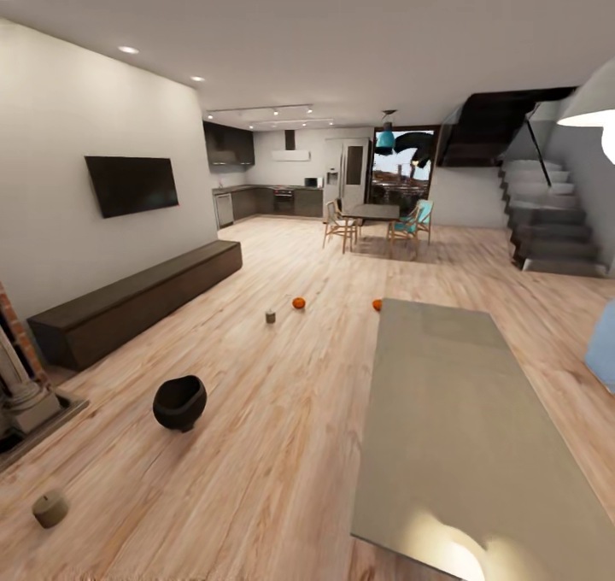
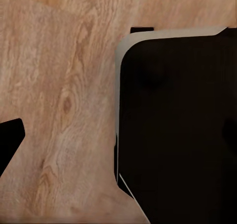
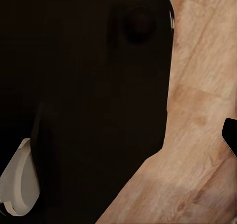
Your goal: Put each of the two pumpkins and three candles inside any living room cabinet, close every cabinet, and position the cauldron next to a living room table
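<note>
Jaws: can't tell state on either arm, nothing gripped that I can see. Still the survey step. On the floor: two pumpkins (image 1: 298, 303) (image 1: 377, 305) off the worktop's (image 1: 453, 419) far corner, candles (image 1: 270, 316) (image 1: 49, 508), cauldron (image 1: 179, 402); cabinet (image 1: 137, 299) shut. Next: drive to a pumpkin.

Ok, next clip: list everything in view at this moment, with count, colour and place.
pumpkins: 2, orange, floor
candles: 2, olive-grey, floor, one mid-room, one near
cauldron: 1, black, floor
cabinet: 1, dark brown, closed, under TV
table: 1, grey, right foreground
TV: 1, black, left wall
dining table and chairs: far room
stairs: grey, right
robot body: dark, above plank floor, in both wrist views; fingers unclear
</note>
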Motion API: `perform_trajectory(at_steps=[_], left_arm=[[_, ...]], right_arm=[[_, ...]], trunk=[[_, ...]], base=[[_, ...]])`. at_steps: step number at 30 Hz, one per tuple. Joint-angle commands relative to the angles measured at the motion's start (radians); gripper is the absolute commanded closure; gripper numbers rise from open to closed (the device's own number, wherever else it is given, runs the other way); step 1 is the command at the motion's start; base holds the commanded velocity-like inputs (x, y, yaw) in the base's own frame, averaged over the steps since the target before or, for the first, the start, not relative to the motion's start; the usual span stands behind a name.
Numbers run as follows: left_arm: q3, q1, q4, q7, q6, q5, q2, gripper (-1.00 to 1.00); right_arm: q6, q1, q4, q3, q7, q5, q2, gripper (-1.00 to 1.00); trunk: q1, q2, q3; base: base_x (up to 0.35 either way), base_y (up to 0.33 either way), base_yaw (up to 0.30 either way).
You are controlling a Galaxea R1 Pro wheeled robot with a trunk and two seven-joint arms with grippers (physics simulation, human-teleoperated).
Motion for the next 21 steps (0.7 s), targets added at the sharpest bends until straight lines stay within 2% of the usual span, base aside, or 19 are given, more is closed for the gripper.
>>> perform_trajectory(at_steps=[1,21], left_arm=[[0.001,0.0,0.0,0.0,0.0,0.0,0.0,-1.0],[0.0,0.0,0.0,0.0,0.0,0.0,-0.001,-1.0]], right_arm=[[0.0,0.0,0.0,0.0,0.0,0.0,0.0,-1.0],[0.003,0.0,0.0,0.0,-0.001,-0.002,-0.001,-1.0]], trunk=[[0.0,0.0,0.0],[0.0,0.0,0.0]], base=[[0.0,0.0,0.27],[0.0,0.0,0.271]])
